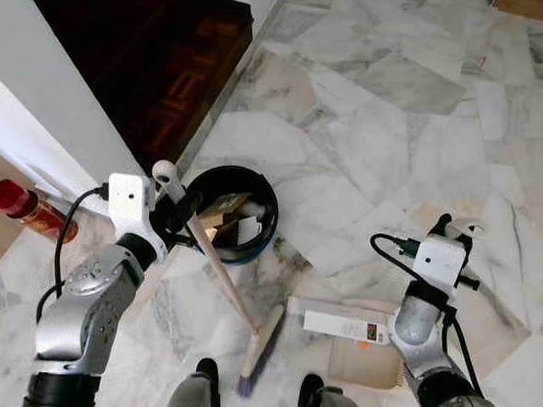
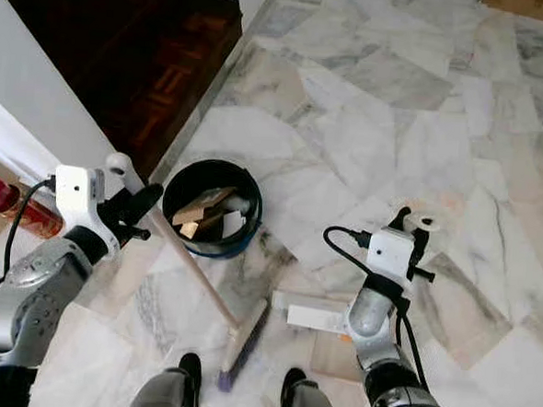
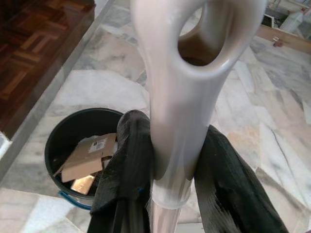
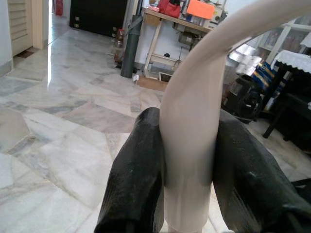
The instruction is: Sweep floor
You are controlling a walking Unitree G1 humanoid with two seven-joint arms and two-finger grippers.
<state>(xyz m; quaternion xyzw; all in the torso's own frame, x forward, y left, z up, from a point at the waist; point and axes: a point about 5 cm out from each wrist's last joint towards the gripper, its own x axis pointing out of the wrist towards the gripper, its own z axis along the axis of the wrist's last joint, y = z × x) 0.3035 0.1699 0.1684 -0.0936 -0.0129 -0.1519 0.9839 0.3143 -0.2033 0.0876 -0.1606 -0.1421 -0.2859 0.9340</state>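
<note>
Left gripper point(image 3: 177, 165) clamps the broom handle point(image 3: 182, 97) above the bin point(image 3: 73, 131)

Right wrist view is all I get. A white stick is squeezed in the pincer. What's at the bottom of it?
Observer: The right pincer grips the top of a handle that seems to lead down to a beige dustpan lying on the marble floor near the robot's right foot.
Operator: Is there a broom too?
Observer: Yes. The left pincer is clamped on the broom, whose head rests on the floor between the robot's feet.
Operator: Where does the rubbish go?
Observer: A black bucket stands just ahead of the left arm, with cardboard scraps inside.
</note>
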